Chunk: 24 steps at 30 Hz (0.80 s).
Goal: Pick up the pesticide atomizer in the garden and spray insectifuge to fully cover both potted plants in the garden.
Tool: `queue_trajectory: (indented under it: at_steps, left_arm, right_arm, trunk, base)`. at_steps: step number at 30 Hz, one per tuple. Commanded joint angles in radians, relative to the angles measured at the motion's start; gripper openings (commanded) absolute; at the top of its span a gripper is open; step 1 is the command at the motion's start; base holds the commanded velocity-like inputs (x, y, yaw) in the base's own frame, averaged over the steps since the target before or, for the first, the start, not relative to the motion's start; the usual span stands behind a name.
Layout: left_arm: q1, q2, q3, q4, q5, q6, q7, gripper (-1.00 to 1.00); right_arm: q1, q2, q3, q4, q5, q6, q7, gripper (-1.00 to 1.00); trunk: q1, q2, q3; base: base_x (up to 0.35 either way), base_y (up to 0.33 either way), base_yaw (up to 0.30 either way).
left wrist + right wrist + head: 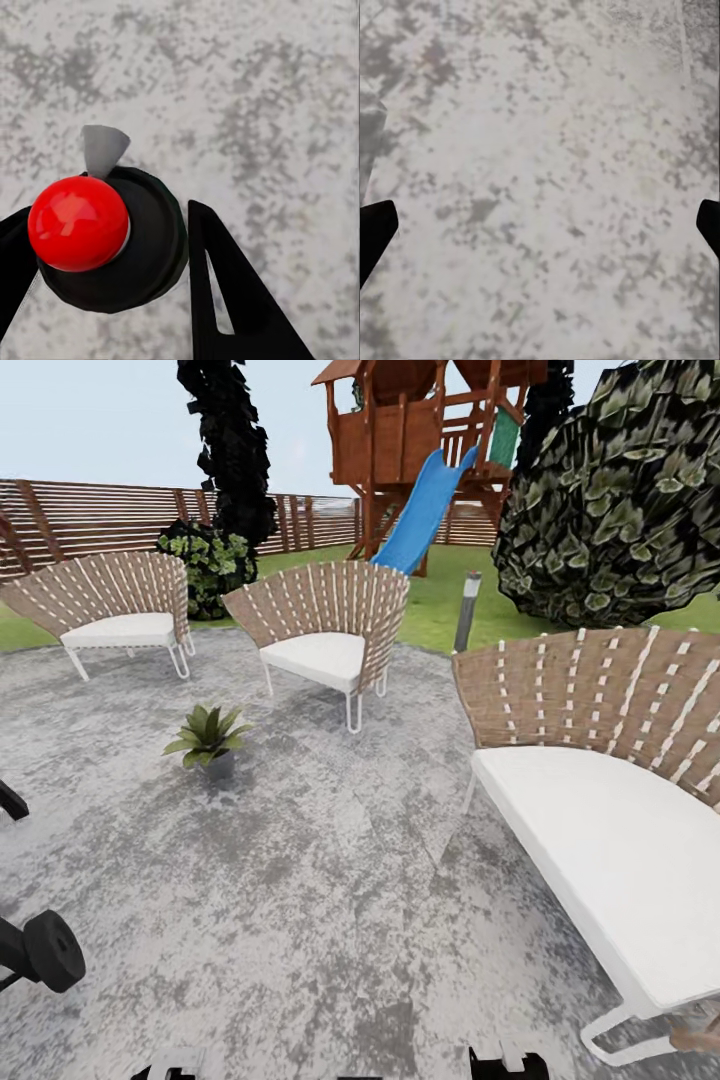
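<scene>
One potted plant [208,738] and three chairs [325,630] occupy the patio [330,880]. Right gripper [540,225]: fingers spread wide, empty. Left gripper [105,255]: closed around the spray can.

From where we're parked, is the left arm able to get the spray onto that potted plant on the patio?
Probably not yet. The potted plant sits well ahead on the stone patio, far beyond the left arm. Nothing stands between them, so rolling closer should do it.
</scene>
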Motion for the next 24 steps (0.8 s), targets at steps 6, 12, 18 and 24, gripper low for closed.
queue_trajectory:
  at_steps: [6,12,18,24]
  left_arm:
    - [-0.001,0.0,0.009,0.001,-0.008,-0.003,-0.003,-1.0]
    - [-0.001,0.0,0.008,0.001,-0.008,-0.003,-0.003,-1.0]
    - [-0.001,0.0,0.008,0.001,-0.008,-0.003,-0.002,-1.0]
    - [-0.001,0.0,0.008,0.001,-0.007,-0.003,-0.002,-1.0]
  right_arm:
    - [0.0,0.0,0.009,-0.001,-0.006,-0.001,-0.004,1.0]
    - [0.0,0.0,0.009,-0.001,-0.006,-0.001,-0.004,1.0]
    - [0.0,0.0,0.009,-0.001,-0.006,-0.001,-0.004,1.0]
    - [0.0,0.0,0.009,-0.001,-0.006,-0.001,-0.004,1.0]
  trunk:
    - [0.0,0.0,-0.001]
    - [0.0,0.0,-0.001]
    - [0.0,0.0,-0.001]
    - [0.0,0.0,-0.001]
  base:
    - [0.331,-0.1,0.276]
    - [0.179,-0.051,0.276]
    - [0.04,-0.002,0.277]
    - [0.216,-0.084,0.277]
